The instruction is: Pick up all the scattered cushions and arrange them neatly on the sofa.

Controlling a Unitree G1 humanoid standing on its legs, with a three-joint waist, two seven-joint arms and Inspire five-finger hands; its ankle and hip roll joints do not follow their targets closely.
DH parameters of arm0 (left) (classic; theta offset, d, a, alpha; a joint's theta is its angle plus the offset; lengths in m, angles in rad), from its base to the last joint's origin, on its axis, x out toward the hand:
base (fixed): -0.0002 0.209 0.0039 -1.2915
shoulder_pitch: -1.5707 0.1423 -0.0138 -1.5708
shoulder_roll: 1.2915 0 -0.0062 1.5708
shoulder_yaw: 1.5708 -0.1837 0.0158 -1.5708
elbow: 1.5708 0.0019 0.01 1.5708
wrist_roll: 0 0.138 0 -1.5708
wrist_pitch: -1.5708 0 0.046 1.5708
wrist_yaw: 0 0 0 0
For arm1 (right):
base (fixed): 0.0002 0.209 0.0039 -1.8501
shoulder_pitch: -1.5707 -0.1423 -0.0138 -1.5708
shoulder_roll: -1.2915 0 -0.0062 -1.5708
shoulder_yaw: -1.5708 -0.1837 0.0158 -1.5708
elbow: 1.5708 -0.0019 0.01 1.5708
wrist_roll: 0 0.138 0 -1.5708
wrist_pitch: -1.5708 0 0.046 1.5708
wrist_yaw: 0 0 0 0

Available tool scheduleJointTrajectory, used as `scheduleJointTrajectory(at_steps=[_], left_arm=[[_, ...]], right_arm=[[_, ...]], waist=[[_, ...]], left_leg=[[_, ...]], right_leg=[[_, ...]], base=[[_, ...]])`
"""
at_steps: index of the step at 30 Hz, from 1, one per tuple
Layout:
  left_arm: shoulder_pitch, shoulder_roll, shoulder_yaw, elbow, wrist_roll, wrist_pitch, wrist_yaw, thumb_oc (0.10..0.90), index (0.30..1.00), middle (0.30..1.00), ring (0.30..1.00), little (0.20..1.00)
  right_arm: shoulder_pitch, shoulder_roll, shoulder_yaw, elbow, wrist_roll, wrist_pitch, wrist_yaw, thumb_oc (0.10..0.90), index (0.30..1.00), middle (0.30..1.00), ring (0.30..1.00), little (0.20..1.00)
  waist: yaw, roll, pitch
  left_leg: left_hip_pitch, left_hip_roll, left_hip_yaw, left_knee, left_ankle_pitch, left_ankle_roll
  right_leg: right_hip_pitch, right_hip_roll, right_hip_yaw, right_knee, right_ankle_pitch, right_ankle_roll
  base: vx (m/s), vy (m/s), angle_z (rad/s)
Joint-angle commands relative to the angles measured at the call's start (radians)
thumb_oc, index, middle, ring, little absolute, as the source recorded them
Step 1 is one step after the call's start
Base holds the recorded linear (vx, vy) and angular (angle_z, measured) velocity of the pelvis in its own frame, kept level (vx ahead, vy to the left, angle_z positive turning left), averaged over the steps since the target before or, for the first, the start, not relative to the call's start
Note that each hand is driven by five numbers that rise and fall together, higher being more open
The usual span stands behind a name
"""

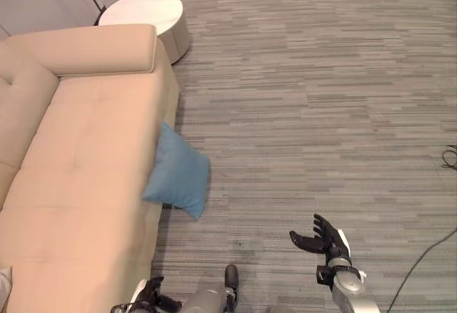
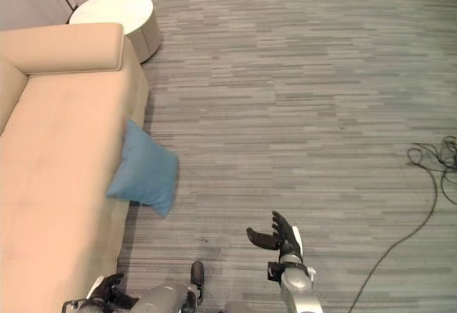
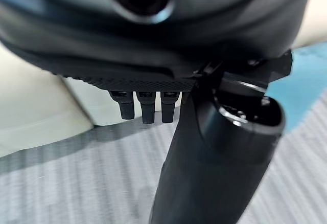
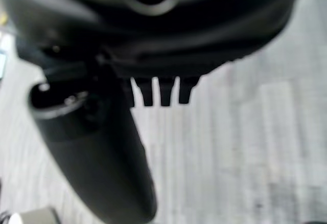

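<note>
A blue cushion [image 1: 178, 174] leans tilted against the front side of the beige sofa [image 1: 78, 177], one corner on the carpet and its upper corner near the seat edge. My right hand [image 1: 321, 238] hovers over the carpet to the right of the cushion, fingers relaxed, empty, well apart from it. My left hand [image 1: 148, 296] sits low beside the sofa's front, near the view's bottom edge, below the cushion. In the left wrist view its fingers [image 3: 145, 109] point at the sofa's base and hold nothing, with a sliver of the blue cushion [image 3: 306, 81] at the side.
A round white side table [image 1: 146, 14] stands past the sofa's armrest [image 1: 100, 48]. Grey striped carpet [image 1: 321, 98] stretches wide to the right. Black cables [image 2: 432, 166] lie on the floor at the far right.
</note>
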Motion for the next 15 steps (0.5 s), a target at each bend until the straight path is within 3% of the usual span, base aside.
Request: scheduleJointTrajectory(at_steps=[1, 2, 3, 4, 8, 10, 12, 13, 15], left_arm=[[0.051, 0.029, 0.0, 0.008, -0.002, -0.002, 0.013, 0.8, 0.9, 0.9, 0.9, 0.9], [0.047, 0.026, -0.003, 0.015, 0.003, -0.001, 0.01, 0.8, 0.9, 0.9, 0.9, 0.9], [0.039, 0.02, -0.007, 0.034, 0.015, 0.002, 0.006, 0.8, 0.9, 0.9, 0.9, 0.9], [0.04, 0.019, -0.007, 0.034, 0.015, 0.002, 0.006, 0.8, 0.9, 0.9, 0.9, 0.9], [0.041, 0.008, -0.015, 0.079, 0.045, 0.011, 0.003, 0.8, 0.9, 0.9, 0.9, 0.9], [0.04, 0.009, -0.011, 0.092, 0.046, 0.012, -0.001, 0.8, 0.9, 0.9, 0.9, 0.9], [0.041, 0.01, -0.011, 0.095, 0.05, 0.012, -0.004, 0.8, 0.9, 0.9, 0.9, 0.9], [0.042, 0.012, 0.002, 0.102, 0.036, 0.007, -0.006, 0.8, 0.9, 0.9, 0.9, 0.9], [0.049, 0.007, 0.014, 0.105, 0.011, 0.006, -0.008, 0.8, 0.9, 0.9, 0.9, 0.9]], right_arm=[[0.043, -0.055, -0.03, -0.11, -0.007, -0.051, 0.0, 0.8, 0.9, 0.9, 0.9, 0.9], [0.046, -0.055, -0.03, -0.111, -0.004, -0.049, 0.001, 0.8, 0.9, 0.9, 0.9, 0.9], [0.047, -0.057, -0.024, -0.104, -0.003, -0.049, 0.002, 0.8, 0.9, 0.9, 0.9, 0.9], [0.047, -0.058, -0.024, -0.104, -0.002, -0.049, 0.002, 0.8, 0.9, 0.9, 0.9, 0.9], [0.055, -0.047, -0.012, -0.089, -0.004, -0.047, 0.011, 0.8, 0.9, 0.9, 0.9, 0.9], [0.065, -0.041, -0.015, -0.079, -0.001, -0.04, 0.015, 0.8, 0.9, 0.9, 0.9, 0.9], [0.073, -0.043, -0.018, -0.072, -0.008, -0.036, 0.013, 0.8, 0.9, 0.9, 0.9, 0.9], [0.096, -0.033, -0.03, -0.076, -0.001, -0.028, 0.019, 0.8, 0.9, 0.9, 0.9, 0.9], [0.103, -0.034, -0.036, -0.074, 0.002, -0.028, 0.023, 0.8, 0.9, 0.9, 0.9, 0.9]], waist=[[-0.046, 0.08, 0.017], [-0.053, 0.078, 0.02], [-0.062, 0.078, 0.023], [-0.065, 0.08, 0.025], [-0.09, 0.083, 0.027], [-0.1, 0.082, 0.025], [-0.113, 0.086, 0.026], [-0.111, 0.059, 0.002], [-0.117, 0.058, -0.008]], left_leg=[[0.009, 0.059, -0.041, 0.041, -0.073, -0.105], [0.013, 0.057, -0.054, 0.056, -0.089, -0.109], [0.029, 0.058, -0.088, 0.085, -0.14, -0.12], [0.03, 0.059, -0.092, 0.089, -0.143, -0.119], [0.079, 0.076, -0.2, 0.115, -0.202, -0.148], [0.122, 0.086, -0.239, 0.105, -0.222, -0.163], [0.153, 0.098, -0.26, 0.098, -0.225, -0.171], [0.173, 0.101, -0.307, 0.116, -0.233, -0.189], [0.177, 0.126, -0.32, 0.152, -0.212, -0.205]], right_leg=[[-0.045, 0.01, -0.004, -0.288, 0.168, -0.034], [-0.048, -0.007, 0.002, -0.323, 0.167, -0.045], [-0.096, -0.063, 0.042, -0.412, 0.195, -0.054], [-0.093, -0.063, 0.039, -0.413, 0.194, -0.055], [-0.187, -0.171, 0.118, -0.551, 0.282, -0.024], [-0.209, -0.219, 0.114, -0.612, 0.308, -0.011], [-0.215, -0.22, 0.113, -0.615, 0.321, -0.003], [-0.165, -0.21, 0.143, -0.625, 0.328, 0.007], [-0.145, -0.193, 0.136, -0.616, 0.34, 0.01]], base=[[0.34, -0.038, 0.99], [0.41, -0.131, 0.85], [0.29, -0.122, 0.93], [0.33, -0.189, 0.79], [0.31, -0.227, 0.58], [0.36, -0.271, 0.68], [0.28, -0.265, 0.54], [0.32, -0.375, 0.88], [0.26, -0.319, 0.98]])
